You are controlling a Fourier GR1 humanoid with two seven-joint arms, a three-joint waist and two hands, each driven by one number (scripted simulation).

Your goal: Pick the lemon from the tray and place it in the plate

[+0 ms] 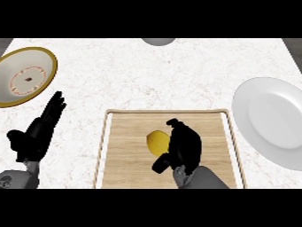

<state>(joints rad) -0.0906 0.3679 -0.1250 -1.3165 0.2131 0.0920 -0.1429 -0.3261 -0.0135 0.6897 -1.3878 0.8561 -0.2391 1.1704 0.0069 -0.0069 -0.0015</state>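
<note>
The lemon lies on the wooden tray, with the right hand curled against it, not clearly grasping; white plate sits to the right; left hand rests open on the worktop

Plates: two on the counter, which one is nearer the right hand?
The plain white plate, right of the tray, is nearer the right hand. The gold-rimmed plate sits at far left, beyond the open left hand.

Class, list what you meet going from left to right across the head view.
Gold-rimmed plate → left hand → wooden tray → lemon → right hand → white plate.
</note>
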